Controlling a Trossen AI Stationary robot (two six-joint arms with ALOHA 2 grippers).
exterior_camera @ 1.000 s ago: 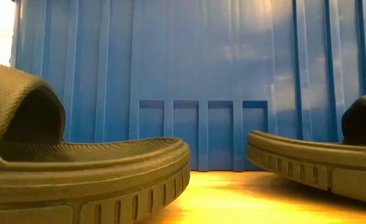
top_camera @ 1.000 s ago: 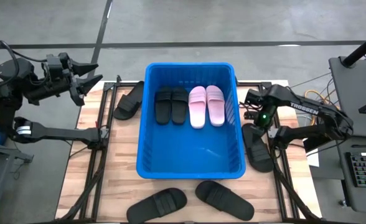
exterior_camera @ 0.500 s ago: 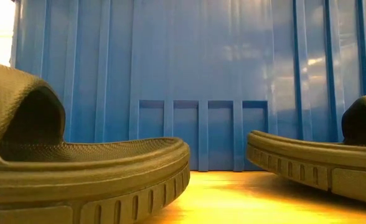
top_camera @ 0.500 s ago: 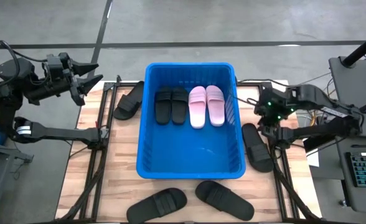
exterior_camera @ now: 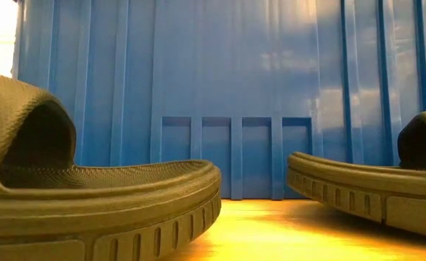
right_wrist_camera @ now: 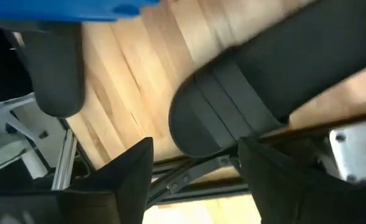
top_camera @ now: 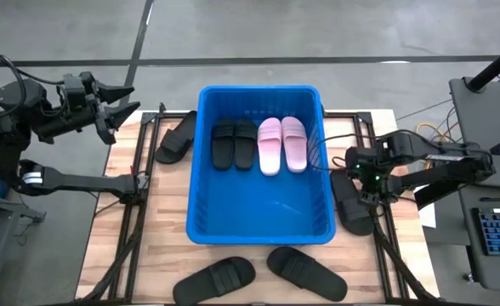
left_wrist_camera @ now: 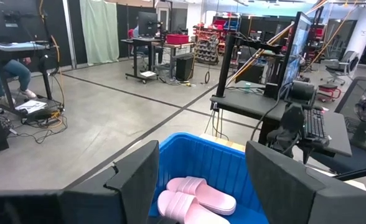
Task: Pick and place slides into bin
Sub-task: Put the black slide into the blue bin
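Observation:
The blue bin (top_camera: 258, 212) stands mid-table and holds two black slides (top_camera: 233, 143) and two pink slides (top_camera: 281, 144) at its far end. A black slide (top_camera: 352, 202) lies sole-down on the table right of the bin. My right gripper (top_camera: 358, 177) hangs open above its strap, and the right wrist view shows the slide (right_wrist_camera: 245, 87) beyond the open fingers (right_wrist_camera: 195, 180), untouched. Another black slide (top_camera: 176, 138) lies left of the bin. Two more lie at the near edge (top_camera: 214, 278) (top_camera: 305, 272). My left gripper (top_camera: 118, 106) is open, raised off the table's far left corner.
The low view shows the bin's ribbed near wall (exterior_camera: 235, 94) behind the two near-edge slides (exterior_camera: 90, 188) (exterior_camera: 372, 188). The table's right edge and metal frame (right_wrist_camera: 195, 171) lie close beside the right slide. The left wrist view looks over the bin (left_wrist_camera: 220, 162) into the workshop.
My right gripper has moved a little toward the table's near edge, over the black slide right of the bin. The slides and the bin have stayed in place.

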